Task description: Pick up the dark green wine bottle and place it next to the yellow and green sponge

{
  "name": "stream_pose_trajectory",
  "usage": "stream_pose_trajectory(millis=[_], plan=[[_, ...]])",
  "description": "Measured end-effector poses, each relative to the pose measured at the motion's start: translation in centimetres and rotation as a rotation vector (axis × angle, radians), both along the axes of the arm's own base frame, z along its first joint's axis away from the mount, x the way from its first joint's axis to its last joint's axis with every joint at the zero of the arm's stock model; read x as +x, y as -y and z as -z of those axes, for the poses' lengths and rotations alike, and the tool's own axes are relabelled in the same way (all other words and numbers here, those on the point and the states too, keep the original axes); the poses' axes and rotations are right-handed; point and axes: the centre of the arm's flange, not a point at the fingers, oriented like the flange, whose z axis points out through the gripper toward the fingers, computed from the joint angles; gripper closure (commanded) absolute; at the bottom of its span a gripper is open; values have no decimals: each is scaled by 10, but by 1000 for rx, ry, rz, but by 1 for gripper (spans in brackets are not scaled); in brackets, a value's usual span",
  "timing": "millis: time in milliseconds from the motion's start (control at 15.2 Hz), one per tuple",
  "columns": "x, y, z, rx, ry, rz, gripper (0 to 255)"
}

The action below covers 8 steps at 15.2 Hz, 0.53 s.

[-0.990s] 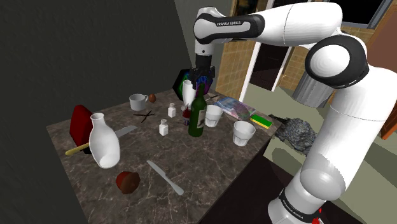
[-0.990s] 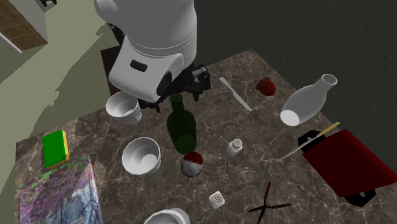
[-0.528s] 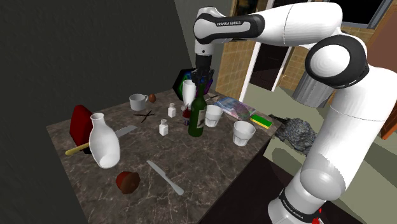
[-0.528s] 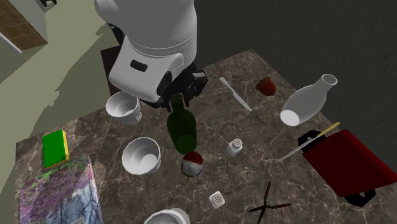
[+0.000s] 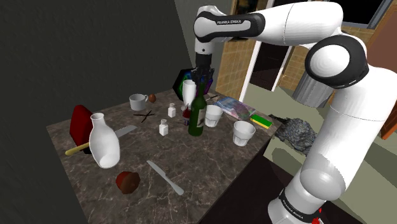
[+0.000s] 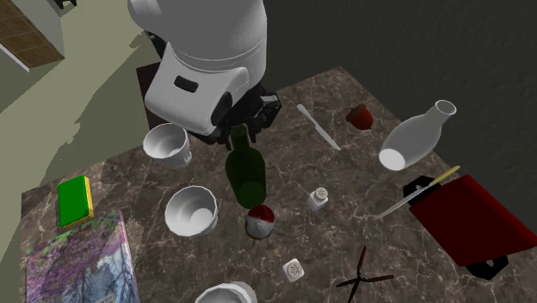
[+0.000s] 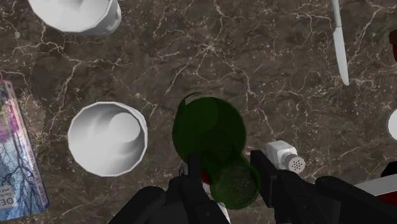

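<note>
Hovering above dark green wine bottle point(image 5: 197, 118), white cup point(image 5: 213, 115) crowding frame-left.
Arm point(image 5: 286, 22) hangs vertical; gripper point(image 7: 224, 162) spread astride the neck.

The white Franka arm point(image 5: 331, 146) rises at the shoulder view's lower right, bends at a rounded elbow and reaches up and to the left, the wrist point(image 5: 205, 28) turned straight down. Below it the black gripper point(image 5: 202, 77) points downward, its two fingers point(image 7: 191, 181) standing apart.
</note>
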Motion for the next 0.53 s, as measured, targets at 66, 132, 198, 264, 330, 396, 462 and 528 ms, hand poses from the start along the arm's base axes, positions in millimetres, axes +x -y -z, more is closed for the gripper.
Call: stream_pose_trajectory(millis=[66,132,198,264,330,396,462,528], plan=[[0,0,-4,0,0,0,255],[0,0,-9,0,0,0,255],[0,0,-16,0,0,0,255],[1,0,-21,0,0,0,255],[0,1,-25,0,0,0,255],[1,1,-30,0,0,0,255],[1,1,-36,0,0,0,255],[0,1,-41,0,0,0,255]])
